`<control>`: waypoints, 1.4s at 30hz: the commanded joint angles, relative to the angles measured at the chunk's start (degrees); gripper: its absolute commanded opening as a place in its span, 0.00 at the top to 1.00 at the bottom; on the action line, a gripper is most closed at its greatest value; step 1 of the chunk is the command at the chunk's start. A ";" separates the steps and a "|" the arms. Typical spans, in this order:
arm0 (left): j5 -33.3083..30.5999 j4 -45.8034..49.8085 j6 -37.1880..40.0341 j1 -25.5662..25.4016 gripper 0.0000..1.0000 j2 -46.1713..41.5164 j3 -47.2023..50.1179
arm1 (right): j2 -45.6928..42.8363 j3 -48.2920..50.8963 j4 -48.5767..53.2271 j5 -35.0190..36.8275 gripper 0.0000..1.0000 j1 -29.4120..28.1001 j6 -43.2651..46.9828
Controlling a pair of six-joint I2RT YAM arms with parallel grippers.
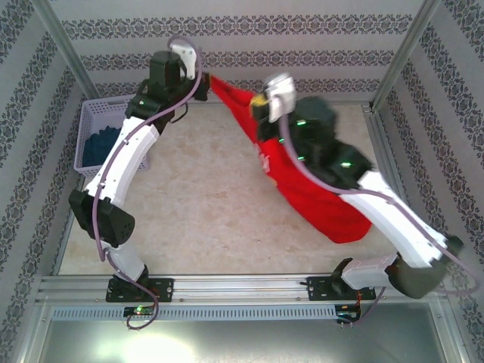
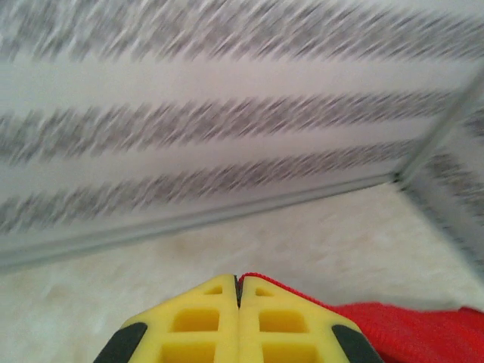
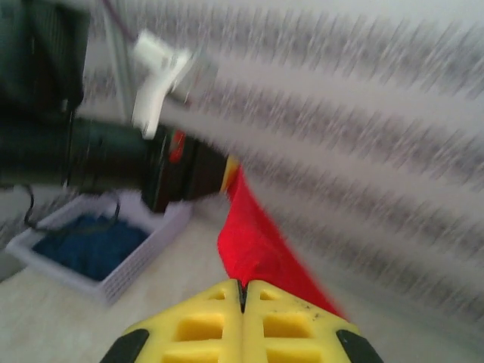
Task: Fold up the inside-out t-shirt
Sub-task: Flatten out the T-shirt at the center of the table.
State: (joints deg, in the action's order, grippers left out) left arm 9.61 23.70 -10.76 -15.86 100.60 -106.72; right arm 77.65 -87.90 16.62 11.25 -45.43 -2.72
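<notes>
The inside-out t-shirt is bright red and hangs bunched at the right of the table, under the right arm, with a small white graphic on it. One taut strip of it runs up and left between the two grippers. My left gripper is at the back centre, shut on the far corner of that strip. In the left wrist view its yellow fingers pinch a red hem, with the cloth trailing to the right. My right gripper is shut on the shirt too. From its pressed fingers the red cloth rises toward the left gripper.
A white lattice basket holding dark blue cloth stands at the back left, against the patterned wall; the right wrist view shows the basket too. Metal frame posts mark the corners. The pale tabletop lies bare in the middle.
</notes>
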 commanded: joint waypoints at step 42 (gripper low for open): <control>-8.84 -11.45 -9.71 -10.87 0.21 -4.51 46.40 | 6.28 27.40 -1.57 -17.18 0.34 19.50 -12.13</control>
State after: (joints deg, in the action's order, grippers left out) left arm 0.01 13.67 -22.94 -26.06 96.33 -59.55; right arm 84.05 -60.95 14.85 -5.87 -26.35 -14.87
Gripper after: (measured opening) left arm 0.788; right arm 0.651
